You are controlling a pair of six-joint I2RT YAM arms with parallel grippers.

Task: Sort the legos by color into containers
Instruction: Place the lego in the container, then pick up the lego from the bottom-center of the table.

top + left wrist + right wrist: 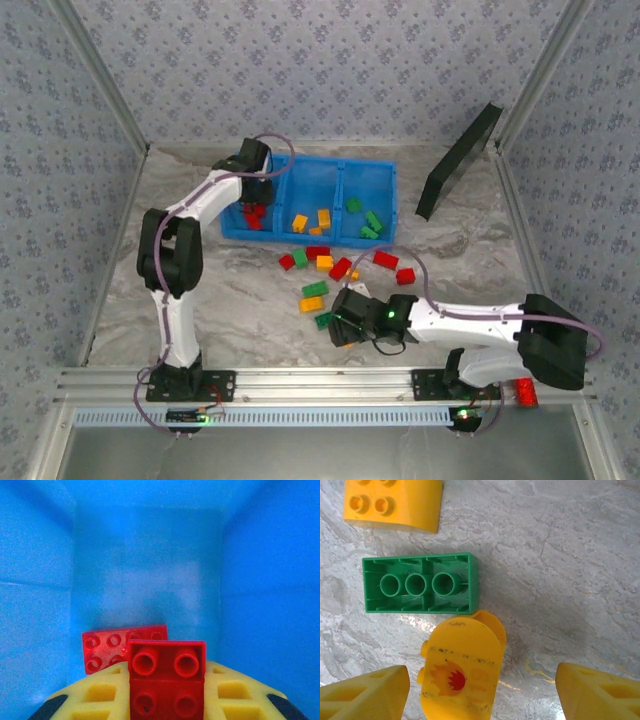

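Grippers: left gripper pinches a red brick in the left compartment of the blue bin; right gripper spread around a yellow rounded brick on the desk

On my overhead feed I see a black flat panel leaning tilted against the right wall, at the back corner of the grey marbled bench, and a small red object by the near aluminium rail
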